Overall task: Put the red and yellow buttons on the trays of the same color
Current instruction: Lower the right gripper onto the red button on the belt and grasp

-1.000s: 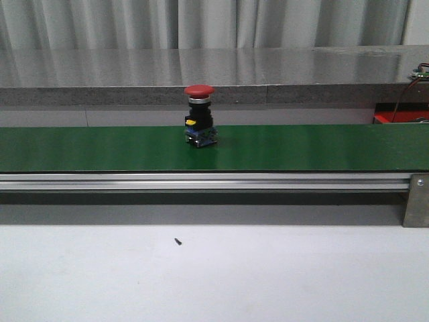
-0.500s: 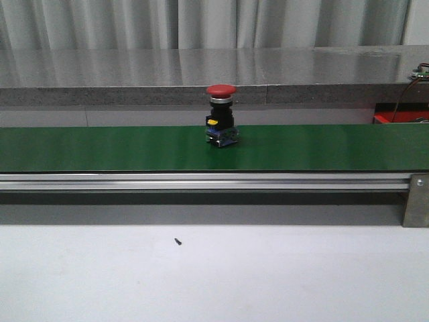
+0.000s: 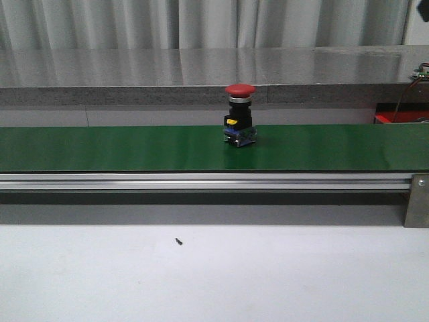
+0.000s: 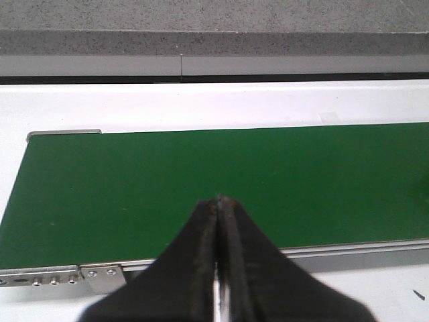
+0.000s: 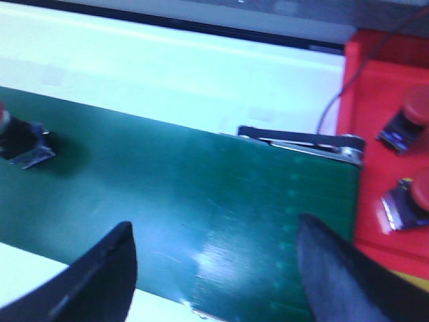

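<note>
Now we are waiting on a red button [image 3: 239,115] that stands upright on the green belt [image 3: 100,149], near its middle in the front view. Our right gripper [image 5: 214,268] hangs over the belt's end with its fingers spread wide, and the button shows at the edge of that view, well apart from it. Just beside that end is the red tray [image 5: 382,134], already holding what look like two red buttons, though the blur leaves us unsure. Our left gripper [image 4: 218,208] is pressed closed over the other end, empty. Next we must close the right fingers around the button's body.
</note>
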Available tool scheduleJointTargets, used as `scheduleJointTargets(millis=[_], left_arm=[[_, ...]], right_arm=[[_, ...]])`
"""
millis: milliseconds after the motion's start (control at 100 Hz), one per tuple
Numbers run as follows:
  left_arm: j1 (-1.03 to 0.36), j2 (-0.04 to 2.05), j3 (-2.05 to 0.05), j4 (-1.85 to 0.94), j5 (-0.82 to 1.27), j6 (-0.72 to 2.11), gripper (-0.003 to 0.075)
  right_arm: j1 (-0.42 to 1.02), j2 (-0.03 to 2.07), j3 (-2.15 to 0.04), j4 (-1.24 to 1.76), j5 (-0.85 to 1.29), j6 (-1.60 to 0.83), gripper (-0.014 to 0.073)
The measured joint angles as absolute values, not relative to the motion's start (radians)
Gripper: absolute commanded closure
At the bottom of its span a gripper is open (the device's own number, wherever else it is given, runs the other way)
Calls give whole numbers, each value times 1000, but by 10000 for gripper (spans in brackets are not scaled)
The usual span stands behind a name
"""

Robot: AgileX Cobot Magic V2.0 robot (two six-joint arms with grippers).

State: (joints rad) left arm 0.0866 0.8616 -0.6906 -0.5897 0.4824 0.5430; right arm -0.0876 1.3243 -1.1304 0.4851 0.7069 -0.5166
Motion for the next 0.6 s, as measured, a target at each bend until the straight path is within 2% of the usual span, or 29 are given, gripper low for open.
scheduleJointTargets(millis=[260, 600], left_arm=[[87, 862, -691, -590, 482, 543, 740], [87, 862, -691, -590, 482, 543, 740]], right_arm=[[68, 1464, -1175, 468, 694, -523, 85], [190, 1619, -1229, 439, 676, -528, 83]])
